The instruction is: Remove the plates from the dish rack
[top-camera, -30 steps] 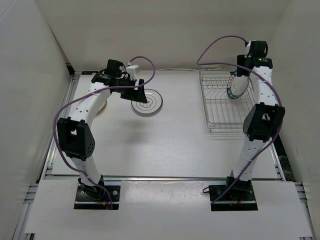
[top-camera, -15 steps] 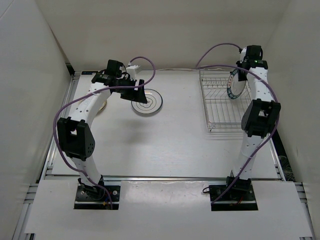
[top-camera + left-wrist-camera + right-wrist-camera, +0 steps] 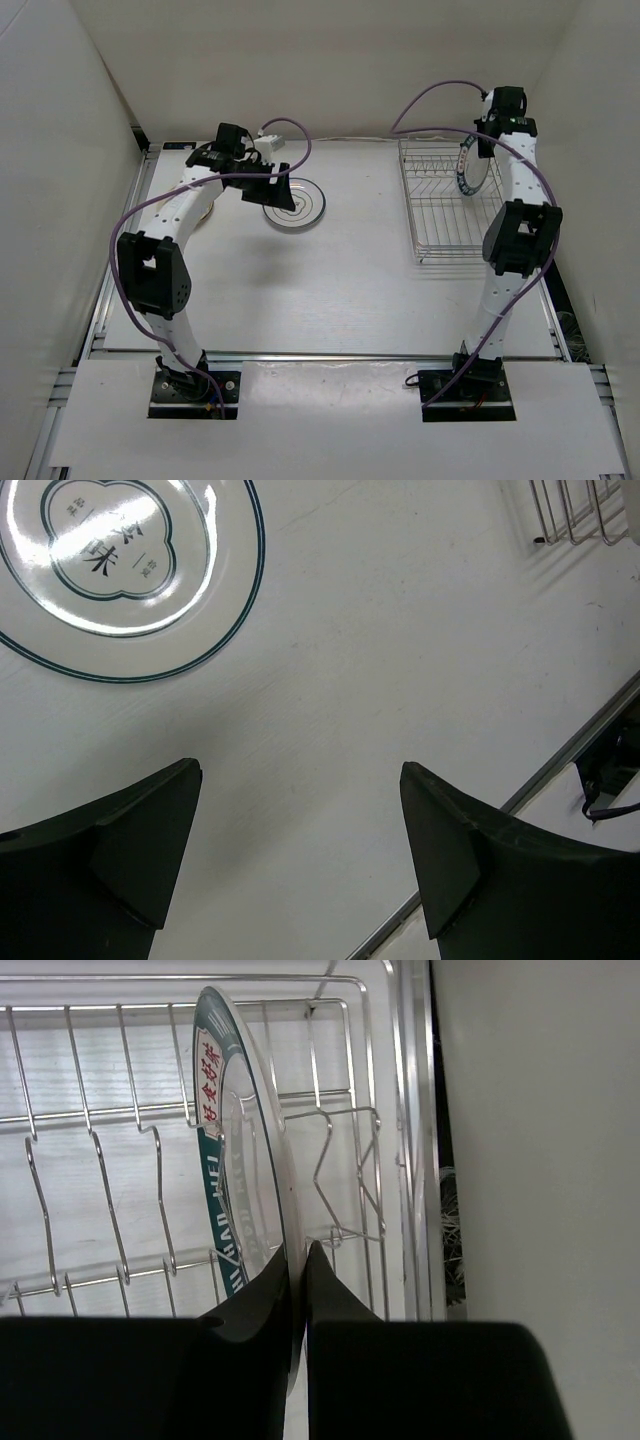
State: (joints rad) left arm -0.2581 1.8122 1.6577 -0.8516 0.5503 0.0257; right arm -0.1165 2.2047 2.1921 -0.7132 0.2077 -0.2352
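The dish rack stands at the table's back right. A white plate with a teal patterned rim stands upright in its slots. My right gripper comes from above and is shut on that plate's upper rim. The right wrist view shows the rim pinched between the two dark fingertips, with the rack wires behind. A second plate, white with thin dark rings, lies flat on the table at back centre. My left gripper hovers open just beside it, and that plate shows beyond the empty jaws.
White walls close in the table on the left, back and right, and the rack sits close to the right wall. A cream plate edge peeks out under the left forearm. A rack corner and the table's metal edge rail show in the left wrist view.
My right gripper has closed onto the upright plate's rim. The left arm has shifted slightly near the flat plate and its jaws stay open.
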